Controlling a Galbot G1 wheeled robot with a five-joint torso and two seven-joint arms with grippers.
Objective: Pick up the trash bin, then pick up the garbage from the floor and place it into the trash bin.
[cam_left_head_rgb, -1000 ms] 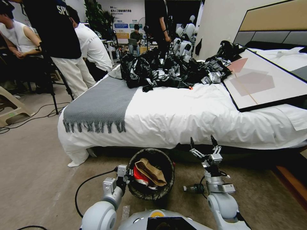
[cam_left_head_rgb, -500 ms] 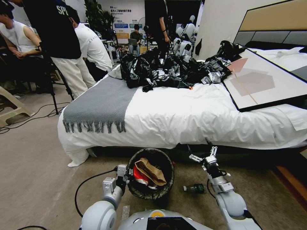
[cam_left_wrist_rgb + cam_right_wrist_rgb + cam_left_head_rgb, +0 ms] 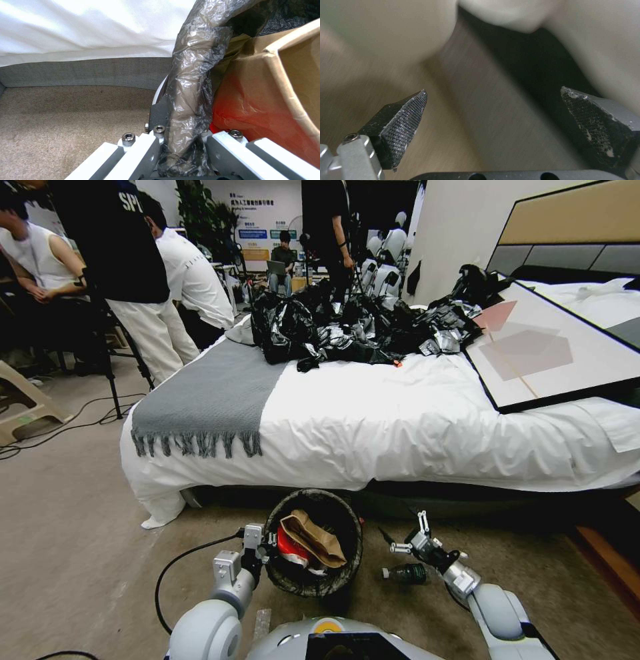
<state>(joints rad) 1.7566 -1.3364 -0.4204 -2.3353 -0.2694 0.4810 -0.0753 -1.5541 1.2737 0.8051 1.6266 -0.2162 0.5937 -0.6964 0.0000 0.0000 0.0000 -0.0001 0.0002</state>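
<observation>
The trash bin, lined with a dark bag, hangs low in front of the bed. In it lie a brown paper bag and a red wrapper. My left gripper is shut on the bin's near-left rim. The left wrist view shows the bag-covered rim clamped between the fingers, with the paper bag and red wrapper beside it. A small green bottle lies on the carpet right of the bin. My right gripper hovers open just above it, pads wide apart.
The bed stands close ahead, with a grey throw, a heap of black plastic sheeting and a framed picture. A black cable runs over the carpet at left. A wooden edge lies at right. People stand at back left.
My right arm has come down and tipped forward, from in front of the mattress edge to low over the green bottle, still open. The left gripper and the bin have not moved.
</observation>
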